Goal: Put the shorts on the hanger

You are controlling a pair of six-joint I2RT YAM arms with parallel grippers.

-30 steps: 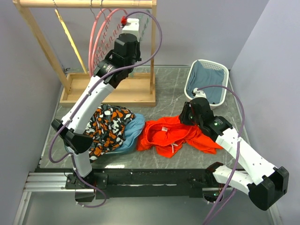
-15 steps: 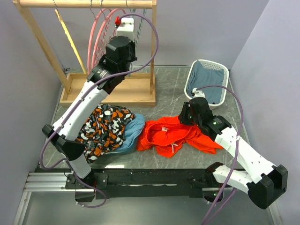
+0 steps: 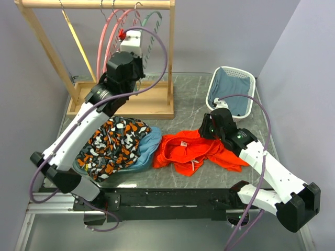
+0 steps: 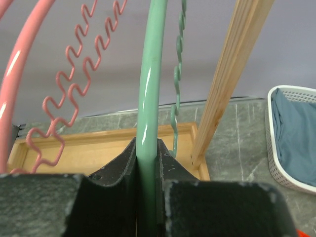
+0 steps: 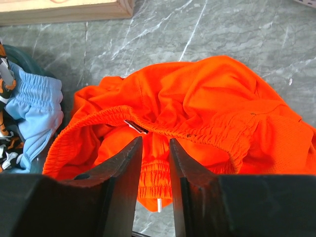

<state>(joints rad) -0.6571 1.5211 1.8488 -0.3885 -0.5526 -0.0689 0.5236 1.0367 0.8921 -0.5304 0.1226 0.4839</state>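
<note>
The teal hanger [image 3: 153, 16] hangs on the wooden rack, to the right of the pink ones. My left gripper [image 3: 130, 44] is raised at the rack and shut on the hanger's smooth outer arc [image 4: 150, 74]; the bar fills the gap between its fingers [image 4: 147, 145]. The orange-red shorts [image 3: 188, 151] lie crumpled on the grey table in the middle. My right gripper [image 3: 208, 128] is low at their upper right edge. In the right wrist view it [image 5: 155, 143] stands part open, with a fold of the shorts [image 5: 207, 98] by the waistband between its fingers. A white drawstring tip shows below.
Pink hangers [image 3: 107, 36] and a yellow hanger [image 3: 76, 39] hang left of the teal one. The rack's right post [image 4: 232, 74] stands close to the hanger. A patterned garment [image 3: 112, 144] and a blue one [image 3: 149, 144] lie left of the shorts. A white basket [image 3: 250, 78] holds blue cloth.
My left arm has swung left along the rack, now shut on the teal hanger. The right arm and the shorts have not moved.
</note>
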